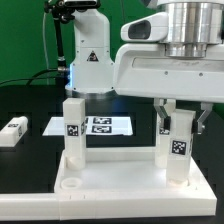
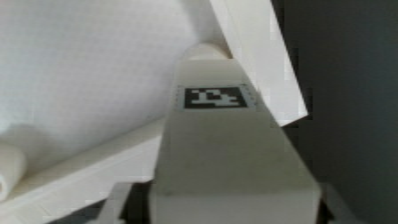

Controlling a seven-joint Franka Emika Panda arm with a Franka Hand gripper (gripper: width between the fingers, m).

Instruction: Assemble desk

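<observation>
Arm overhead, gripper [image 1: 183, 125] pointing down, fingers [image 1: 165, 117] closed on leg [image 1: 179, 152]

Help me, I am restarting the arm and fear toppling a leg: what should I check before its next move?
1. Gripper straddles the leg on the exterior view's right: ok.
2. Grip shut firmly on that leg: cannot tell.
3. That leg upright on the desk panel: ok.
4. That leg pushed fully home in the panel: cannot tell.
5. Other standing leg clear of the gripper: ok.
6. Loose leg lying on the table, away from the gripper: ok.
</observation>
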